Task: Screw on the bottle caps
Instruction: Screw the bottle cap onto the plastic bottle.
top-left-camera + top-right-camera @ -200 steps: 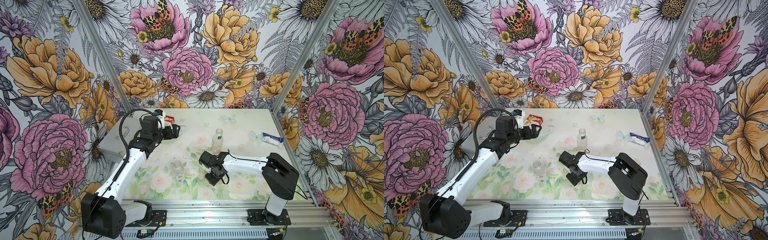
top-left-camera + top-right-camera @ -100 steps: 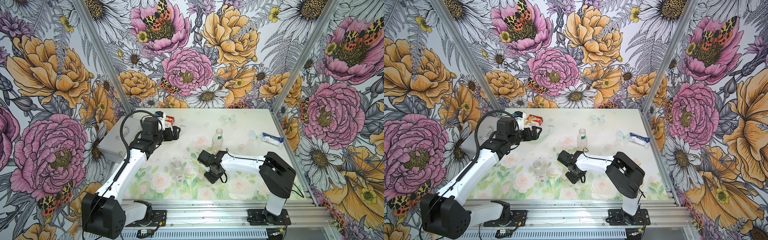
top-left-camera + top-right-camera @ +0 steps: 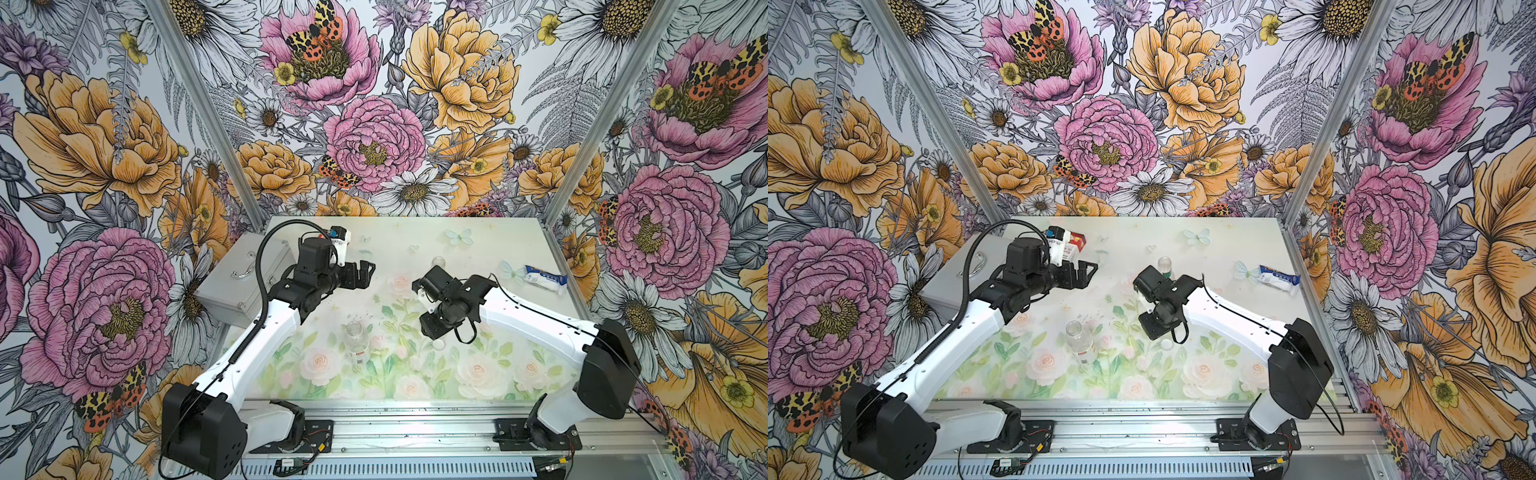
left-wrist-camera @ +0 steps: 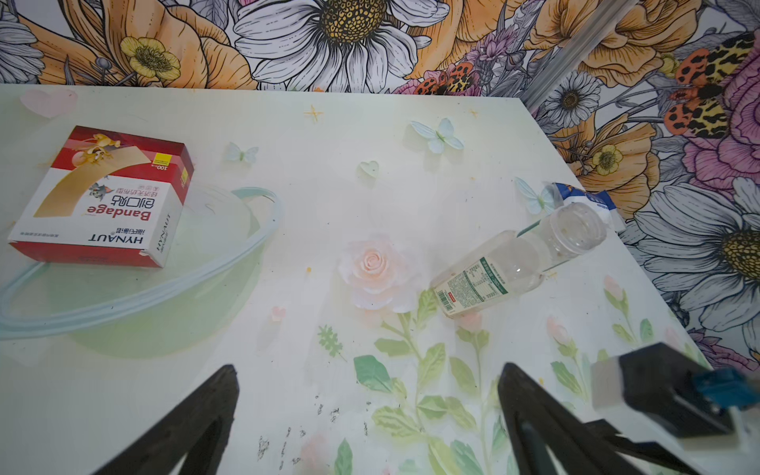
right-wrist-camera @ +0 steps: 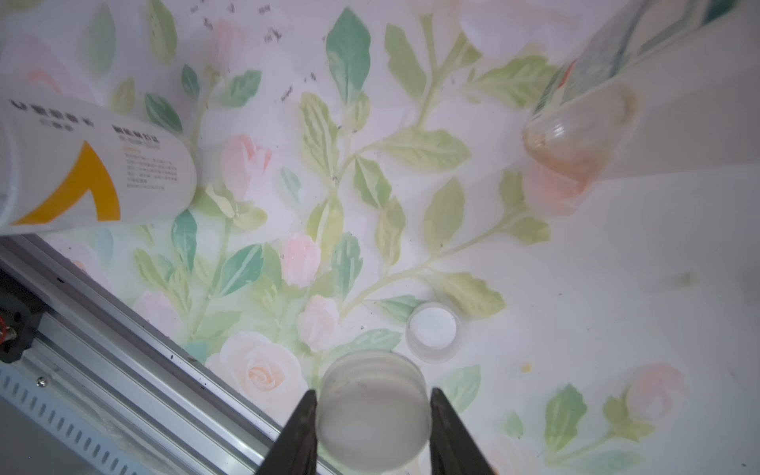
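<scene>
Clockwise bearings are read in both top views from the centre of the table [image 3: 395, 237], with 6 o'clock at the rail [image 3: 415, 424] and 12 o'clock at the back wall.

(a) Near bottle [image 3: 356, 337], at about 8 o'clock: clear, upright, mouth uncapped, with a red mark low on its label.

(b) Loose cap [image 3: 438, 344], at about 5 o'clock: it lies on the table with its hollow side up [image 5: 432, 331], just beside the right gripper and apart from both bottles.

(c) Right gripper [image 3: 432, 328], close to centre at 4 o'clock and pointing down: in the right wrist view its two fingers [image 5: 372, 397] are clenched on the held cap [image 5: 372, 423], whose smooth closed top faces the camera. This cap is clear of the table.

(d) Left gripper [image 3: 361, 274], at 10 o'clock: fingers spread wide [image 4: 368, 370] with nothing between them, above the table.

(e) Far bottle [image 3: 1165, 266], at 1 o'clock: clear, uncapped, with a white-and-green label [image 4: 514, 263], partly hidden behind the right arm.

(f) Other items: bandage box [image 3: 1075, 243] at 11 o'clock; blue-and-white packet [image 3: 544, 280] at 2 o'clock near the table edge; metal case [image 3: 245, 278] beside the table at 9 o'clock.
</scene>
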